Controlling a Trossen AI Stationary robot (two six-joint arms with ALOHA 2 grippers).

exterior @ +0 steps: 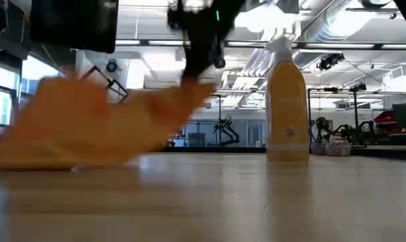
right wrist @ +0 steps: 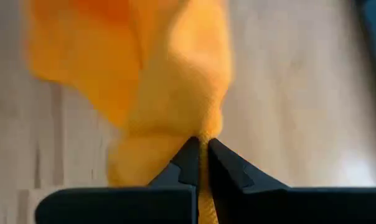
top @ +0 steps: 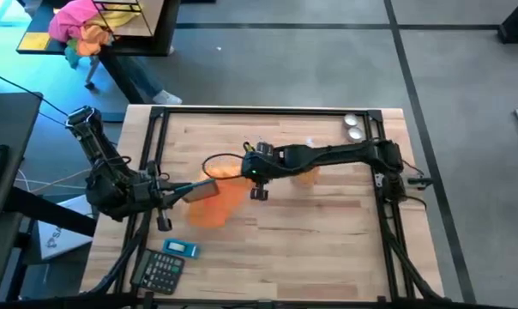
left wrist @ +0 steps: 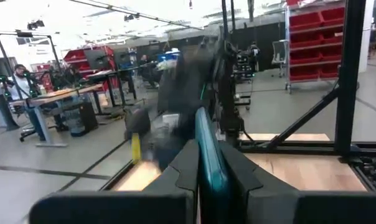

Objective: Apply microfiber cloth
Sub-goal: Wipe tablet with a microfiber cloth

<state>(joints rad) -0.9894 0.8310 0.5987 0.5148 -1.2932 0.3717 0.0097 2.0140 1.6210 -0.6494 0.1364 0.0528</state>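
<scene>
The right gripper [top: 257,176] is out over the middle of the table [top: 328,249]. Its two fingers [right wrist: 189,163] are pressed tight on a fold of the orange cloth [top: 214,202]. One end of the cloth is lifted up, and the rest lies on the wood. The left gripper [top: 186,190] is at the table's left side, pinching a thin flat phone [top: 201,190] by its edge, right beside the cloth. A spray bottle [exterior: 287,107] stands nearby.
</scene>
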